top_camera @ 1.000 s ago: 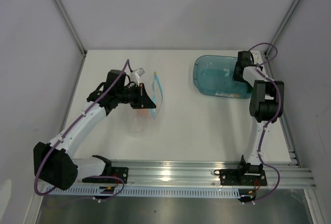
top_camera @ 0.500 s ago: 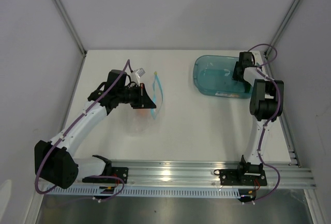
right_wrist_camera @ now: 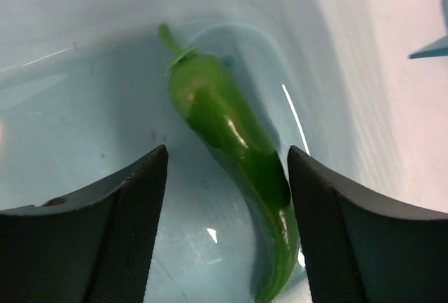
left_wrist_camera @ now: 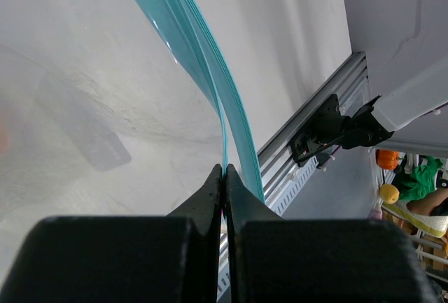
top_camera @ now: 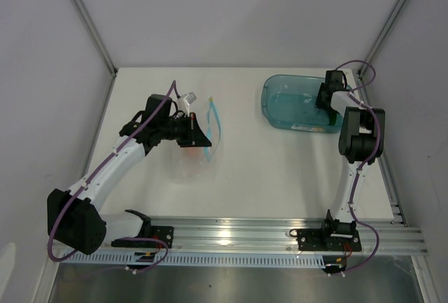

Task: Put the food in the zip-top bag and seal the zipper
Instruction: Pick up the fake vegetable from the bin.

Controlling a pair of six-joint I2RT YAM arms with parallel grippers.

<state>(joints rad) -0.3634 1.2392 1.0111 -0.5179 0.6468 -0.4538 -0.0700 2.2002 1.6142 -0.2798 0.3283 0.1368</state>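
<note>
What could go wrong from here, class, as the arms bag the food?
1. The open right gripper straddles the glossy green pepper, which lies slanted near the tub wall: closing may catch it off-centre, and it could slip.
2. The left gripper pinches only the thin zipper, so the bag might pull free or its mouth sag.

Looks bright and evenly lit, with soft shadows on the table [top_camera: 280, 170], glints on the green food [right_wrist_camera: 231, 135] (near fingers [right_wrist_camera: 70, 247] blur).

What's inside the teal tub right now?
One green pepper-like piece lies on the tub floor, framed by the open right end effector. From above, the arm hides that corner.
</note>
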